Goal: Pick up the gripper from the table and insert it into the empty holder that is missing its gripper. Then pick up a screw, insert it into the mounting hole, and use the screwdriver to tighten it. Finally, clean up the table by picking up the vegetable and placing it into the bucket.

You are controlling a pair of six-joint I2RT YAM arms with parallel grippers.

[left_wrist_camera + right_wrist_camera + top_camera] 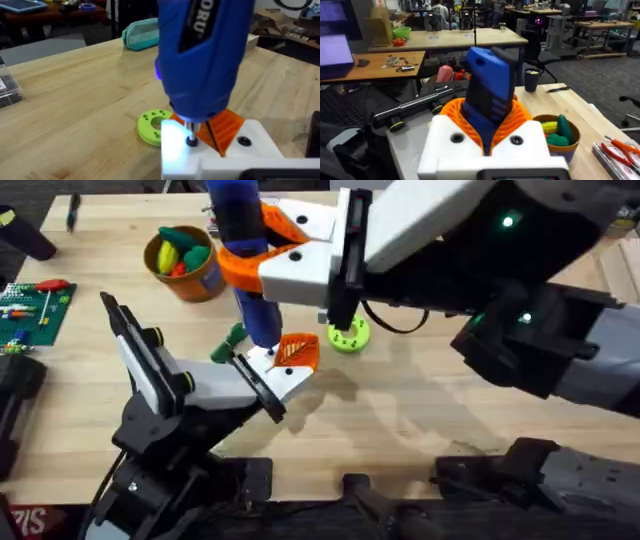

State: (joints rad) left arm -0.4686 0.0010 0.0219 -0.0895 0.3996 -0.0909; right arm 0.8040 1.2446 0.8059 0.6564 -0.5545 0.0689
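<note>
The right jaws (262, 255) clamp the upright screwdriver (245, 240), its bit on a screw (191, 141) in the holder (220, 150). That holder is part of the left jaws (275, 375), beside the gripper (297, 352). The vegetable (230, 340) lies just behind.

The screwdriver (243, 250) was bright blue on top and darker blue below. The gripper (297, 352) was orange with dark slots. The holder (210, 150) was white. The bucket (190, 268) had a yellow rim and orange-brown side. The vegetable (228, 343) was green.
</note>
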